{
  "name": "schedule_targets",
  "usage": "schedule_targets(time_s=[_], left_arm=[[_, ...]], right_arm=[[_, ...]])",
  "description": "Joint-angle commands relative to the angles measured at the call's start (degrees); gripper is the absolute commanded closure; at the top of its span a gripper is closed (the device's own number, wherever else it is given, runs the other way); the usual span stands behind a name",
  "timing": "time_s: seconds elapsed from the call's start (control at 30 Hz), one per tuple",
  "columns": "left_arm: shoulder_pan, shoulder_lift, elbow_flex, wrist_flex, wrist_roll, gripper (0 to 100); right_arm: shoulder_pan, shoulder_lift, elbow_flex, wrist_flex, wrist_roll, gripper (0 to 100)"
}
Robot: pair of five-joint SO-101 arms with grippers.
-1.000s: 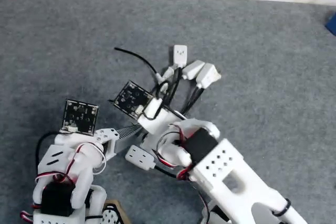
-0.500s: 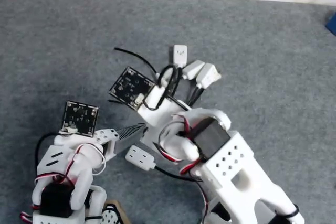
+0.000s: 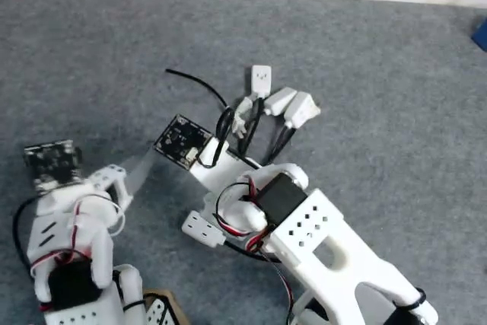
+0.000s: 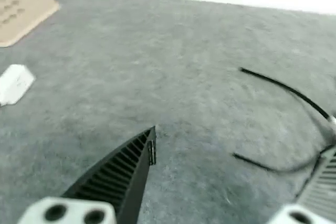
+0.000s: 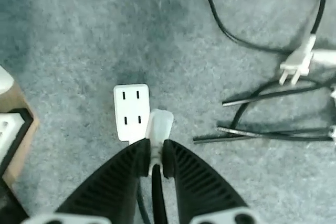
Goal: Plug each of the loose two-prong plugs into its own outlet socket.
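Right claw (image 5: 156, 149) is clenched on a white plug (image 5: 159, 123), holding it right at the corner of the outlet socket (image 5: 131, 109) on the grey worktop (image 5: 63, 51). Left claw (image 4: 241, 145) hangs spread wide open over the worktop, with a black cord (image 4: 283, 90) lying beyond it.

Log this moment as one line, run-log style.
left gripper: jaws open over carpet | right gripper: jaws shut on plug | plug: beside socket, not inserted | second plug: loose on carpet
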Motion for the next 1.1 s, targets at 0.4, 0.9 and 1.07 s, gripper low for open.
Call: schedule_targets(time_s=[0.4, 0.9, 1.07], left_arm=[[-6.73, 67.38, -28.18, -8.35, 8.44, 56], [-7.96, 83.91, -37.58, -8.35, 11.25, 56], [-7.96, 84.26, -37.49, -8.35, 11.16, 56]], right_arm=[[0.4, 0.13, -0.48, -8.66, -30.51, 99.2], [2.33, 24.57, -15.78, 12.0, -50.37, 99.3], [-1.98, 22.9, -28.18, 19.74, -51.6, 99.3]])
